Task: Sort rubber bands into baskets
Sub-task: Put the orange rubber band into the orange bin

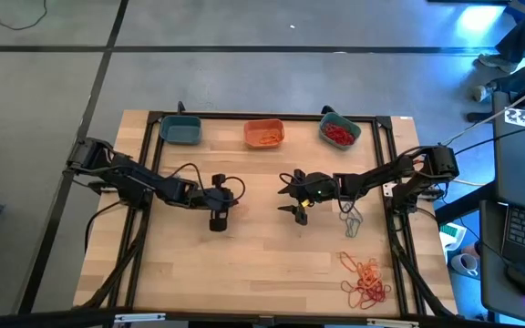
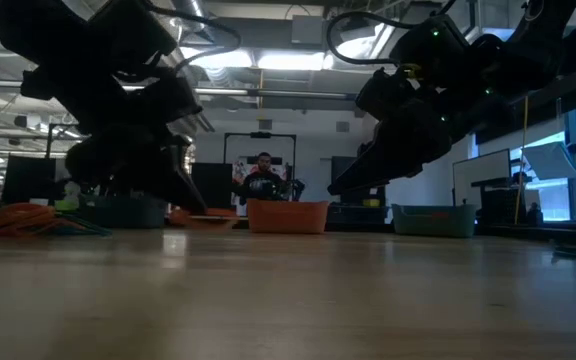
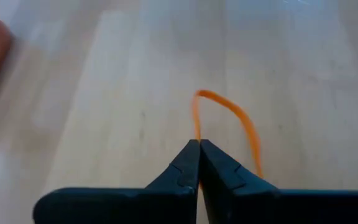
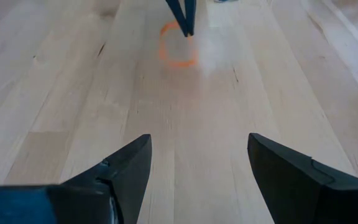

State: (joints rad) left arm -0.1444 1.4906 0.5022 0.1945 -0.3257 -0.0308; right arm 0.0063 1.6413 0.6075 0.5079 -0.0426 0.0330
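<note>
- Left gripper (image 3: 199, 144) at frame centre-left, jaws pinched on an orange rubber band (image 3: 229, 115); orange basket (image 1: 263, 133) lies up-right of it.
- Right gripper (image 4: 194, 168) jaws wide, empty.

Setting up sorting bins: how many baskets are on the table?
3, in a row along the far edge: teal basket left, orange basket middle, second teal basket right.
</note>
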